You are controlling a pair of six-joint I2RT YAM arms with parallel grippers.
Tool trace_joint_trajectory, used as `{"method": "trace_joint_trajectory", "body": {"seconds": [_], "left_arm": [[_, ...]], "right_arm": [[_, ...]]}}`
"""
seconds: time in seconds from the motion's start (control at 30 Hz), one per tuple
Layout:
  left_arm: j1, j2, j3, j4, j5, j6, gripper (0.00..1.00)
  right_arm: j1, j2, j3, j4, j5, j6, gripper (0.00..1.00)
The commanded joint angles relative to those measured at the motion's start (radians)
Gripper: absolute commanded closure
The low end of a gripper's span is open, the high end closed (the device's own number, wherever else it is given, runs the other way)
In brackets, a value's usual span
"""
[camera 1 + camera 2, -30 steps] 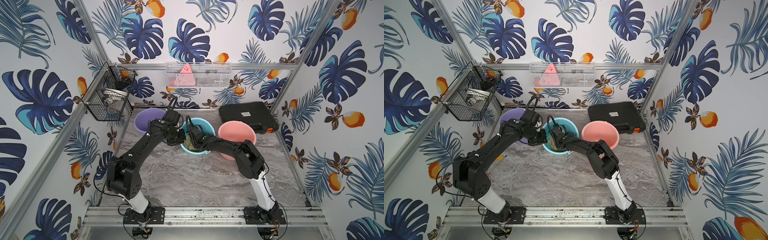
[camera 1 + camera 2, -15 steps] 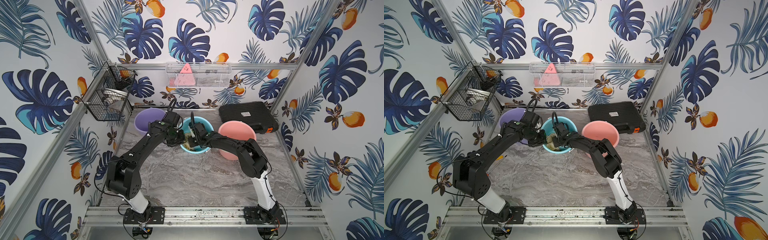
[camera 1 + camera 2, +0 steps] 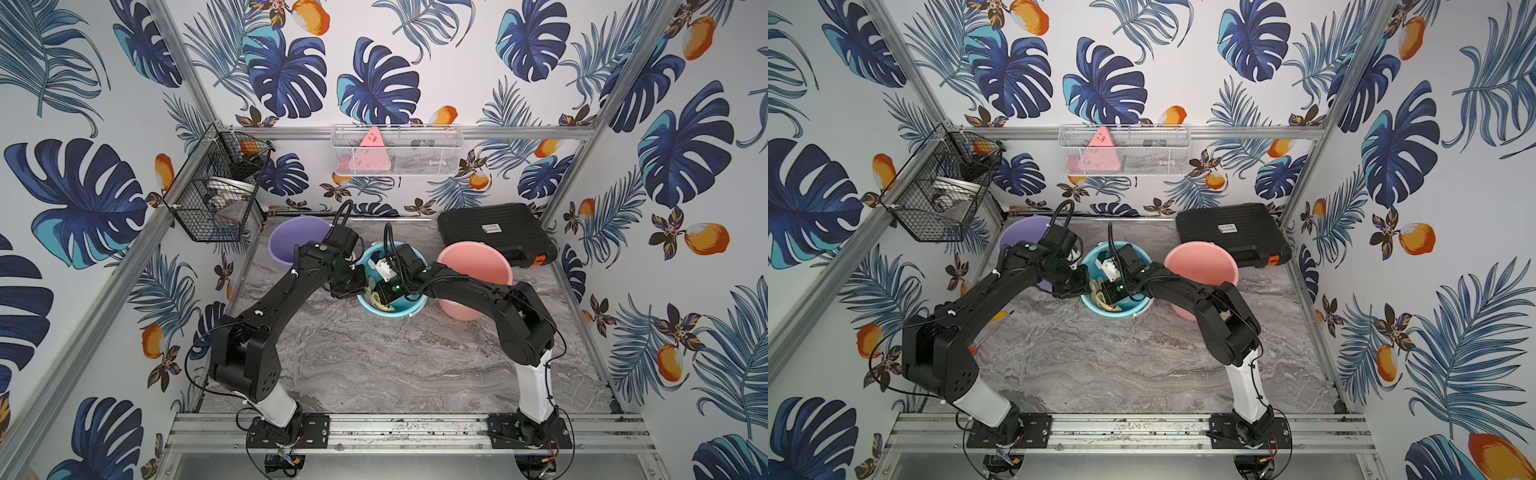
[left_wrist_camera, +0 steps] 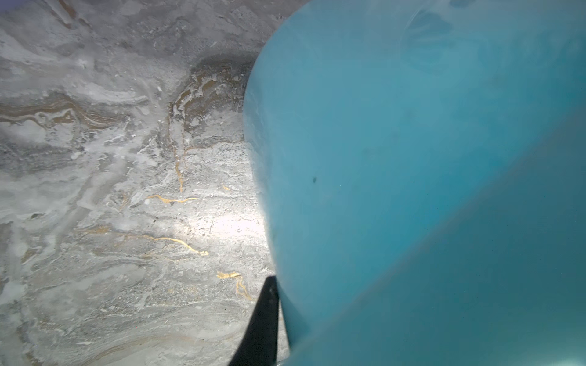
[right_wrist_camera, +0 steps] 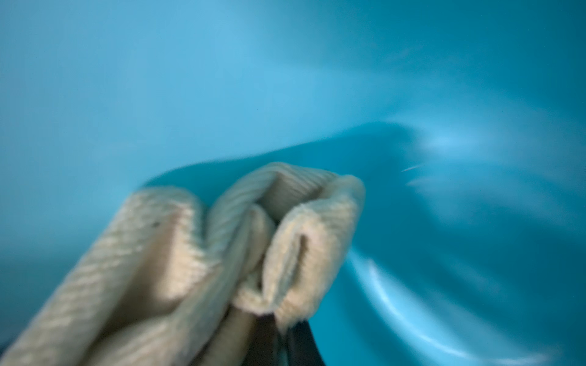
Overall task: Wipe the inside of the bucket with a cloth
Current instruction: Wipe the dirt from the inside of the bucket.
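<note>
The blue bucket (image 3: 395,311) (image 3: 1117,312) stands mid-table between both arms. My left gripper (image 3: 360,283) (image 3: 1086,284) is shut on its left rim; in the left wrist view one black finger (image 4: 263,320) lies against the bucket's outer wall (image 4: 396,164), the other hidden behind it. My right gripper (image 3: 386,293) (image 3: 1111,293) reaches down inside the bucket, shut on the cloth (image 3: 376,300) (image 3: 1101,297). The right wrist view shows the bunched tan, ribbed cloth (image 5: 222,253) in the black jaws of the right gripper (image 5: 282,336), against the bucket's blue inner wall (image 5: 444,237).
A purple bucket (image 3: 291,243) stands behind the left arm and a pink bucket (image 3: 478,266) to the blue one's right. A black case (image 3: 494,230) lies at the back right. A black wire basket (image 3: 216,199) hangs on the left wall, a white mesh basket (image 3: 397,151) on the back wall.
My right wrist has swung far round inside the blue bucket with the cloth, and the bucket has shifted slightly. The left gripper has stayed on the rim.
</note>
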Motion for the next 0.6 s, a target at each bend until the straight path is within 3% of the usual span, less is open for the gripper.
{"method": "trace_joint_trajectory", "body": {"seconds": [0.0, 0.17, 0.37, 0.47, 0.57], "left_arm": [[0.002, -0.012, 0.001, 0.036, 0.055, 0.036, 1.0], [0.002, -0.02, -0.007, 0.044, 0.088, 0.032, 1.0], [0.002, -0.033, -0.012, 0.029, 0.109, 0.048, 1.0], [0.002, -0.035, -0.011, 0.021, 0.118, 0.055, 1.0], [0.002, -0.029, -0.008, 0.01, 0.124, 0.064, 1.0]], "right_arm": [[0.005, -0.06, -0.052, 0.165, 0.196, 0.031, 1.0], [0.018, -0.112, -0.136, 0.348, 0.374, 0.087, 1.0], [0.088, -0.153, -0.205, 0.546, 0.694, 0.047, 1.0], [0.112, -0.129, -0.165, 0.543, 0.871, 0.023, 1.0], [0.112, -0.118, -0.151, 0.563, 0.927, 0.032, 1.0]]}}
